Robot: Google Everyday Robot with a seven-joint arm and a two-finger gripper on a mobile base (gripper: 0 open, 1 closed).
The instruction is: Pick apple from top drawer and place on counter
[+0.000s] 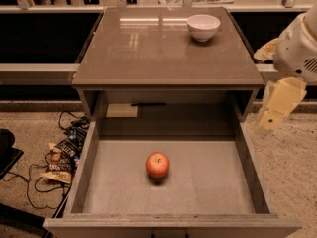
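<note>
The apple [157, 164], red-orange with a stem dimple, lies near the middle of the top drawer's floor. The top drawer [208, 177] is pulled fully open, grey, with thin side walls. The counter [148, 53] is the glossy grey-brown slab above it. My gripper [271, 118] hangs at the right edge of the view, pale yellow under a white arm housing [297, 48]. It is outside the drawer's right wall, level with the counter's front right corner, up and to the right of the apple and well apart from it.
A white bowl [203, 27] stands at the counter's back right. Cables and snack wrappers [62, 155] lie on the carpet left of the drawer. A dark object [7, 150] is at the far left. A pale ledge with railing [39, 71] runs behind the cabinet.
</note>
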